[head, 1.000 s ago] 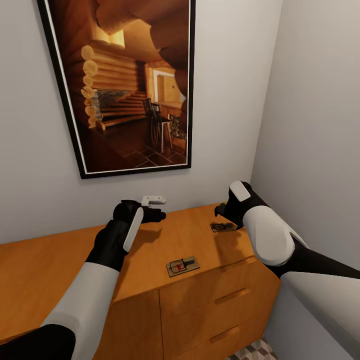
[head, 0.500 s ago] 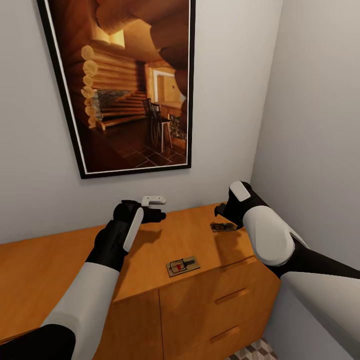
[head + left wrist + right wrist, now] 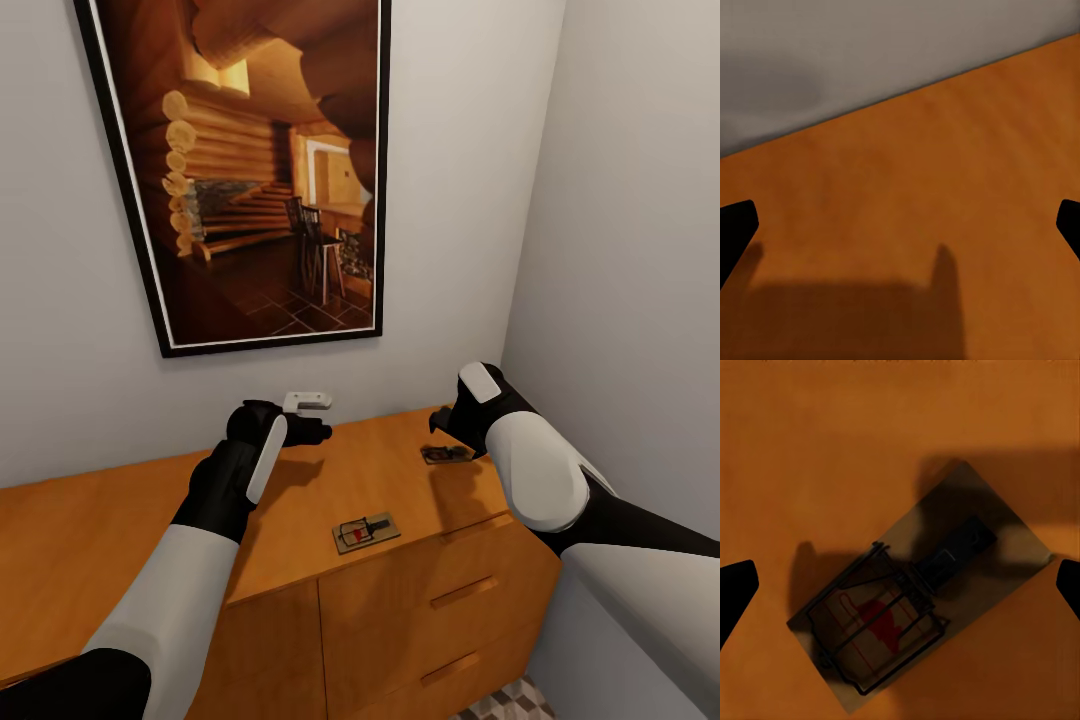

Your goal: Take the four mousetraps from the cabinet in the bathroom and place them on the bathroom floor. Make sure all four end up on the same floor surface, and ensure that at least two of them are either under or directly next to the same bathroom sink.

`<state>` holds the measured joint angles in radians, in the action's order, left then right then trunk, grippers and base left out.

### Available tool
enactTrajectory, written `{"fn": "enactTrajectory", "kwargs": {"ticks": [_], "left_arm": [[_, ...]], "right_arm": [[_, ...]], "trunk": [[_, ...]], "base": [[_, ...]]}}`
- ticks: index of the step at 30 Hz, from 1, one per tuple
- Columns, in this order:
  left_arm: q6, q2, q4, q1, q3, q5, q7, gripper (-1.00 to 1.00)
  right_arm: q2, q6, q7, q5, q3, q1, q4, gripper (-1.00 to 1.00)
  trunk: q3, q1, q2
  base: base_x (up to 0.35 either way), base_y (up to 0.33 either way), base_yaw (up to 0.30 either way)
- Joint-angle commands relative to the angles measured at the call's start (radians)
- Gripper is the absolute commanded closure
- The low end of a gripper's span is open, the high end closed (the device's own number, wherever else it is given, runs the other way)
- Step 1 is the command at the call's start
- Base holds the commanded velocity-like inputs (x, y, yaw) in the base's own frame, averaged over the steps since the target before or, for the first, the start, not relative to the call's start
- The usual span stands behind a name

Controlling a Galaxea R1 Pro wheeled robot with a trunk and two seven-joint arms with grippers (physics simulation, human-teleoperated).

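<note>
Right pincer (image 3: 900,585), jaws spread wide, poised above a mousetrap (image 3: 919,589) lying on the cabinet (image 3: 300,500) top near the corner wall; descend squarely, gripping board edges; left pincer (image 3: 900,225) likewise spread, empty.

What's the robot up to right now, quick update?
Right gripper open, above a mousetrap on the cabinet. Left gripper open over bare cabinet top. Second mousetrap near front edge. Nothing in the way.
</note>
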<state>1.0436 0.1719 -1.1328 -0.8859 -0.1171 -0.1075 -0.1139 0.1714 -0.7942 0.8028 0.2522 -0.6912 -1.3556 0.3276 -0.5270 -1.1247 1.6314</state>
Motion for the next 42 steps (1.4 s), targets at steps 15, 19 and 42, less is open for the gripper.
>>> {"fn": "enactTrajectory", "kwargs": {"ticks": [15, 19, 42], "left_arm": [[0.004, 0.000, 0.000, -0.001, -0.001, -0.011, -0.010, -1.00], [0.004, 0.000, -0.001, -0.001, -0.001, -0.011, -0.010, -1.00], [0.004, 0.000, 0.001, -0.001, -0.001, -0.011, -0.010, -1.00]], "right_arm": [[0.000, 0.001, 0.012, 0.008, 0.001, 0.000, 0.002, -1.00], [0.000, 0.001, 0.013, 0.008, 0.000, 0.000, 0.002, -1.00], [-0.003, 0.037, 0.035, 0.010, -0.002, 0.000, 0.002, -1.00]], "trunk": [[-0.001, 0.000, 0.001], [-0.001, 0.000, 0.001], [-0.001, 0.000, 0.001]], "base": [[0.000, 0.000, 0.000], [0.000, 0.000, 0.000], [0.000, 0.000, 0.000]]}}
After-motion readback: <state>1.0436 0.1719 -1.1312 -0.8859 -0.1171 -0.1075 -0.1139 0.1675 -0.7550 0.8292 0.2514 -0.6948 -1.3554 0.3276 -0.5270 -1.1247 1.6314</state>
